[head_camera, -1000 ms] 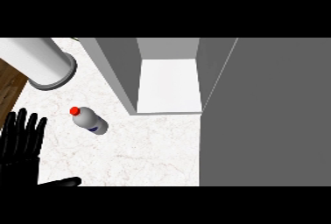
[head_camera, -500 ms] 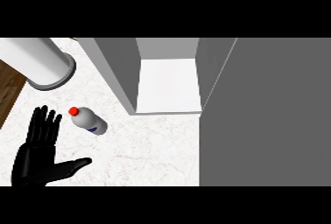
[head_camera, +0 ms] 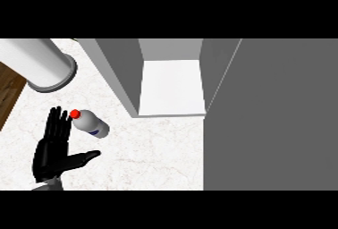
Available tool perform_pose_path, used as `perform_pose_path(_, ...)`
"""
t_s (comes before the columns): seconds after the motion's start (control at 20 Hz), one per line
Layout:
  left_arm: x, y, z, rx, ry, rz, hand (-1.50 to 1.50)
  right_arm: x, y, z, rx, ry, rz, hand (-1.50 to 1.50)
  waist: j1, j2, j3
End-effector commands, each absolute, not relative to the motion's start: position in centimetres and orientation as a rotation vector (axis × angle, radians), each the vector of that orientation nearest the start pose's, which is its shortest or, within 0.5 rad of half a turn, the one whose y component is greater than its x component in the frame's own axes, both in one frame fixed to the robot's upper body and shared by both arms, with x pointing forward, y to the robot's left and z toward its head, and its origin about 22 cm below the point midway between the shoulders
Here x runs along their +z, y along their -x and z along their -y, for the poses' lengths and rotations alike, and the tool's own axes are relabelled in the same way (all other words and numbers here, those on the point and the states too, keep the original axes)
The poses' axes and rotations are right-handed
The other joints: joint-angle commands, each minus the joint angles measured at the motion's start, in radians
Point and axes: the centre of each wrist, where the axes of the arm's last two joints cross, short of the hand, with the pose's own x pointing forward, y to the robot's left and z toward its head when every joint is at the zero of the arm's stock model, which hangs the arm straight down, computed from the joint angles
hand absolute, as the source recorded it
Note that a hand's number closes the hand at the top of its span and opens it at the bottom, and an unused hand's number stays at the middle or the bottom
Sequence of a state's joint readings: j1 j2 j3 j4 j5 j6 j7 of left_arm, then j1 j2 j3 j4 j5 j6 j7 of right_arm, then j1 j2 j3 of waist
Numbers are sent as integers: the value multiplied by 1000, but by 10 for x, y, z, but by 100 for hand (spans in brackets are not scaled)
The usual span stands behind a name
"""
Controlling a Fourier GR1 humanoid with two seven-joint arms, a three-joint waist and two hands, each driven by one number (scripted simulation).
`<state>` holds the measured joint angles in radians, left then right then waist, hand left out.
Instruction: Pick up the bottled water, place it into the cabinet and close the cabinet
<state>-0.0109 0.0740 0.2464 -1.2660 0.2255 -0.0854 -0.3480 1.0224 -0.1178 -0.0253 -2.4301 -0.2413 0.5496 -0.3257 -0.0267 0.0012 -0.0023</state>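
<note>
- We see the bottled water (head_camera: 90, 125) standing on the counter (head_camera: 152, 152), just left of the open cabinet (head_camera: 171, 85), red cap on top.
- Our left hand (head_camera: 56, 150) lies beside it, fingers straight, thumb spread, holding nothing.

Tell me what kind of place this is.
Probably a kitchen counter: a white marble-look countertop, an open grey cabinet standing on it, and a water bottle standing beside the left robot hand. A strip of wood floor shows at the left edge.
</note>
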Motion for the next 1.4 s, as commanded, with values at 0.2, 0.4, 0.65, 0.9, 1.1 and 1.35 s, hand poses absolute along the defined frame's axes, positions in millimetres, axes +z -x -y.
perform_pose_path(0.2, -91, -247, -310, 332, -80, 1656, -150, 139, -7, 276, 201, -203, 1883, -150, 4, 0, 1)
perform_pose_path(0.4, -112, -245, -305, 341, -120, 1661, -150, 138, -6, 268, 185, -178, 1902, -150, 1, 0, 0)
perform_pose_path(0.65, -107, -266, -324, 372, -119, 1660, -150, 139, -1, 284, 213, -171, 1891, -150, -2, 1, 0)
perform_pose_path(0.9, -124, -262, -314, 419, 54, 1680, -150, 139, -4, 288, 214, -192, 1898, -150, 6, 6, -1)
perform_pose_path(1.1, -123, -273, -308, 464, 122, 1692, -150, 140, 1, 284, 225, -185, 1897, -150, -2, 2, -1)
perform_pose_path(1.35, -133, -273, -287, 491, 176, 1720, 150, 130, -5, 290, 217, -170, 1906, -150, 8, 3, 0)
